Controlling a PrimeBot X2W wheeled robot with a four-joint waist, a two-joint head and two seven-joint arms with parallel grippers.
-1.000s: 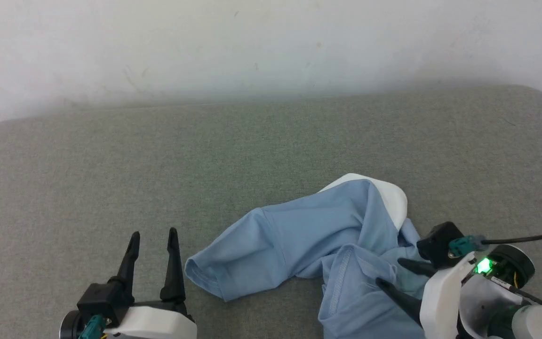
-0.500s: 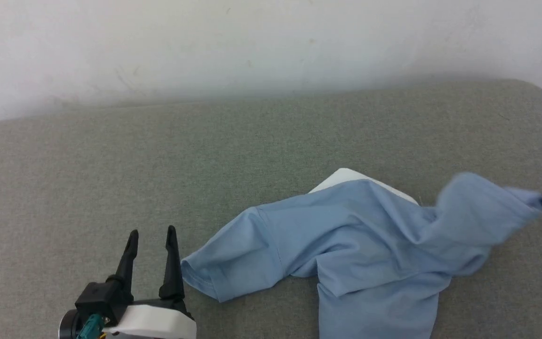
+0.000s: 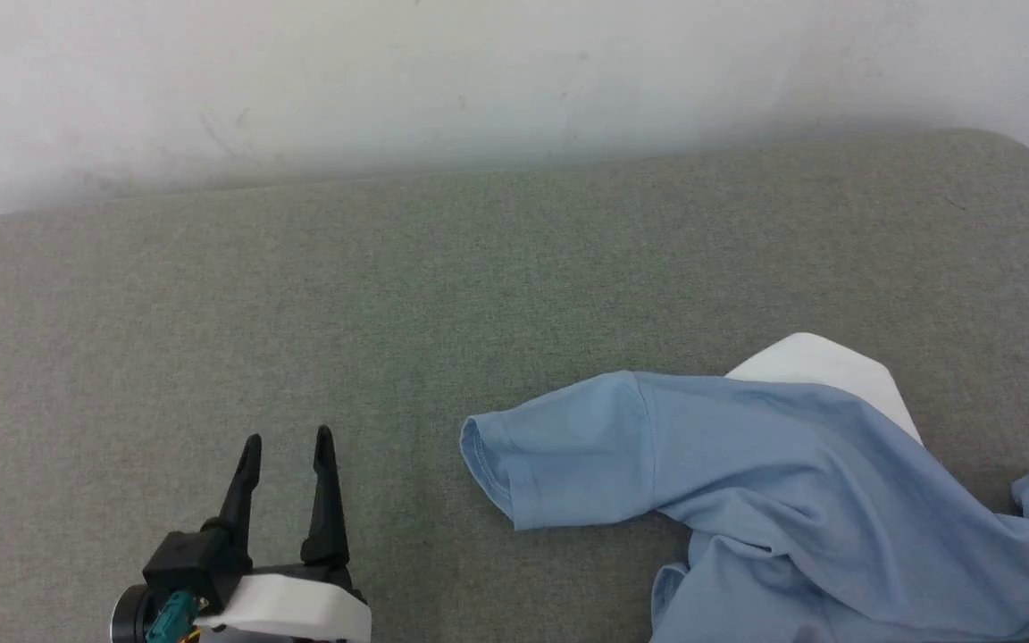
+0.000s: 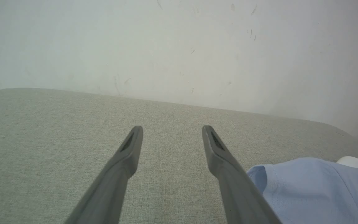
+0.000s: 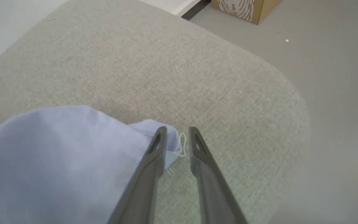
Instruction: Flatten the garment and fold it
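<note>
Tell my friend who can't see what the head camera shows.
A light blue T-shirt lies crumpled at the lower right of a grey padded surface, one sleeve pointing left. The left gripper, open, sits lower left, apart from it.

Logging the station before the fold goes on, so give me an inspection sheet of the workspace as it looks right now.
Surface: grey fabric pad, rounded corners.
Job's things: garment crumpled at the pad's right, one sleeve spread leftward, white patch showing; not flat.
Clutter: nothing seen.
Grippers: left gripper open, apart from the garment; right gripper narrowly open, garment corner at its fingertips.
Cables: teal connector at the left wrist; no loose cable seen.
Surroundings: white wall; cardboard box on the floor.
</note>
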